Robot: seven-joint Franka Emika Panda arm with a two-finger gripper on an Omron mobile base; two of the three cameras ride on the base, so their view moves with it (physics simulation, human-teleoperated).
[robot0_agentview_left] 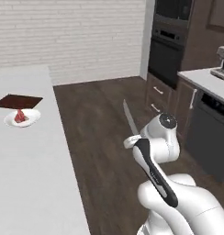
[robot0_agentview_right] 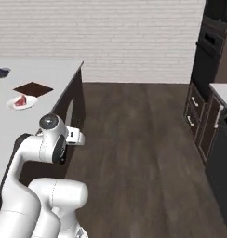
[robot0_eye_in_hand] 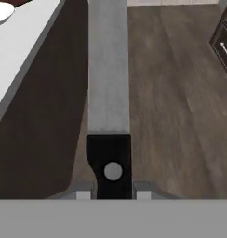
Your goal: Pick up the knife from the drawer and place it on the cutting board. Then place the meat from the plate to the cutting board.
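While the end effector [robot0_eye_in_hand: 110, 193] clenches the black-handled, silver-bladed knife [robot0_eye_in_hand: 109, 93] over the floor, blade pointing ahead, the dark reddish-brown square cutting board [robot0_agentview_left: 18, 101] lies far to the left on the white bench [robot0_agentview_left: 31, 174], touching the round white plate [robot0_agentview_left: 32, 119].

White brick wall [robot0_agentview_left: 68, 32] at back, dark wood plank floor [robot0_agentview_right: 138, 153], black wall oven [robot0_agentview_left: 166, 50] right (dark cabinets around), pale grey tabletop [robot0_agentview_left: 31, 170] left.
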